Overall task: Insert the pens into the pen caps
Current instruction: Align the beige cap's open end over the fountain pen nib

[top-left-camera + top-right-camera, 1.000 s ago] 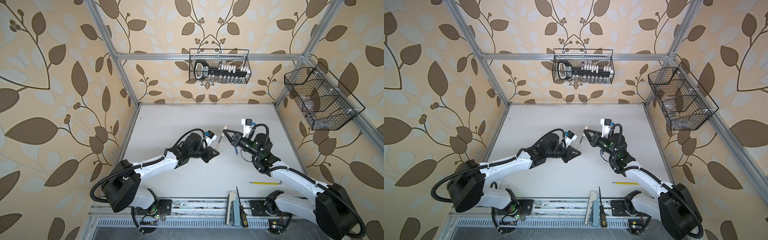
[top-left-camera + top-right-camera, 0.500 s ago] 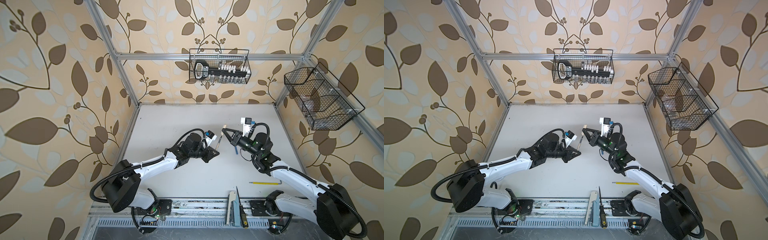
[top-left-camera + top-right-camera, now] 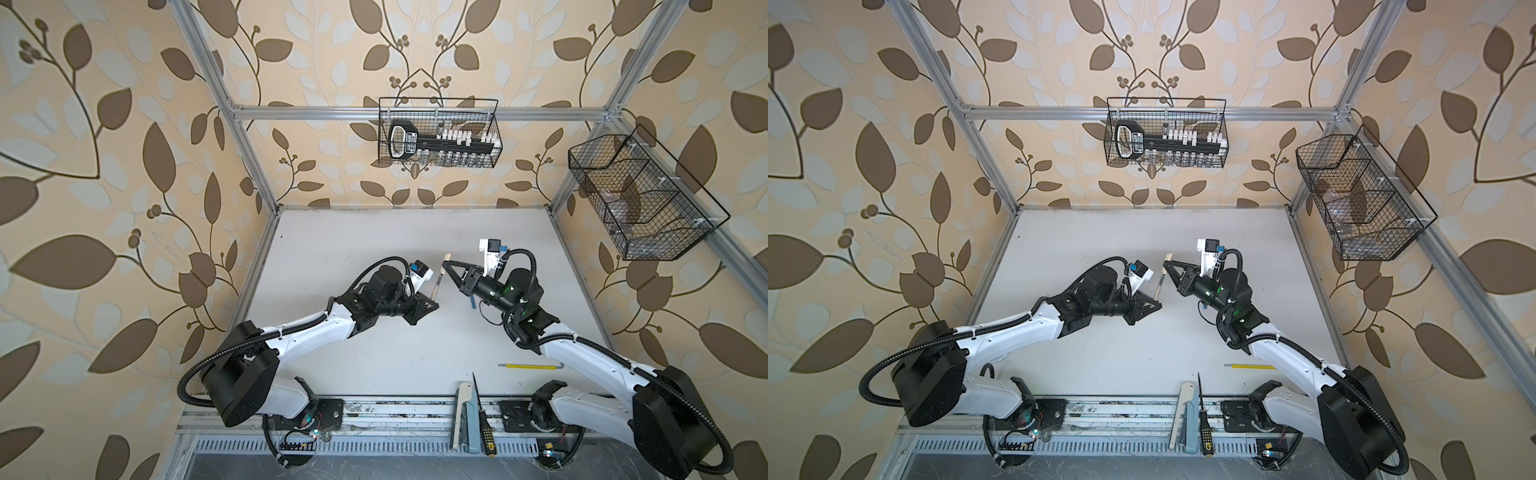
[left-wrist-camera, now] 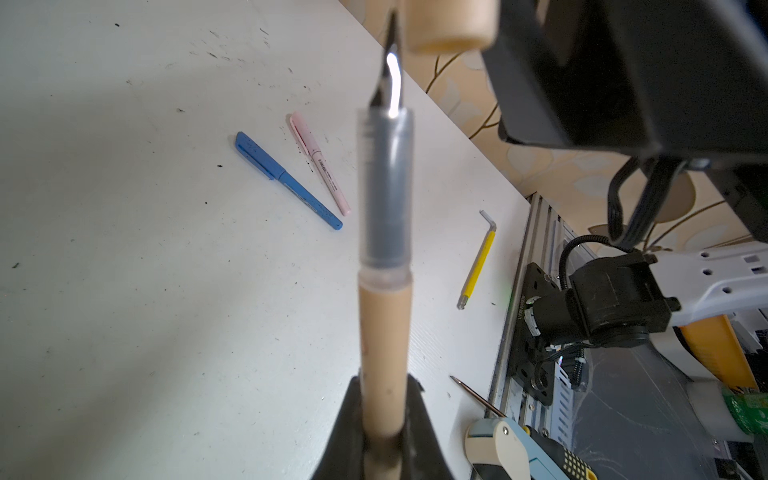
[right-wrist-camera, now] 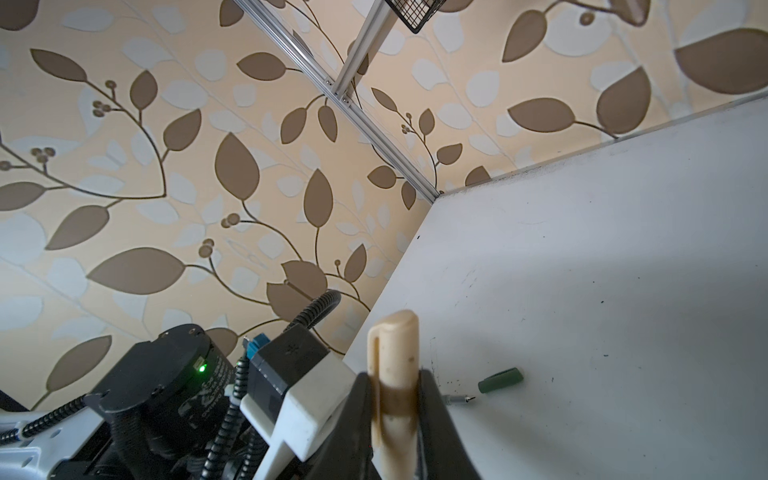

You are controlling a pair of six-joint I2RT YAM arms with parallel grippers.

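Observation:
My left gripper (image 4: pixel 384 386) is shut on the barrel of the tan pen (image 4: pixel 384 332), whose dark tip (image 4: pixel 390 62) points away from the camera. In both top views this pen (image 3: pixel 435 286) (image 3: pixel 1158 286) rises from the left gripper (image 3: pixel 432 305) towards the right gripper (image 3: pixel 445 266). My right gripper (image 5: pixel 395 399) is shut on the tan pen cap (image 5: pixel 395 353) (image 3: pixel 447 259). In the left wrist view the tip stands beside the cap's open mouth (image 4: pixel 451 41), not inside it. A blue pen (image 4: pixel 286 178) and a pink pen (image 4: pixel 320 162) lie capped on the table. A green cap (image 5: pixel 498 380) lies by a pen tip (image 5: pixel 459 399).
A yellow hex key (image 3: pixel 530 366) lies near the front right of the table. A box cutter (image 3: pixel 465 415) and a black-yellow screwdriver (image 3: pixel 484 424) rest on the front rail. Wire baskets hang on the back wall (image 3: pixel 438 133) and the right wall (image 3: pixel 640 199).
My right gripper has crept slightly left with the tan cap, towards the pen tip. The left arm and its pen have stayed still.

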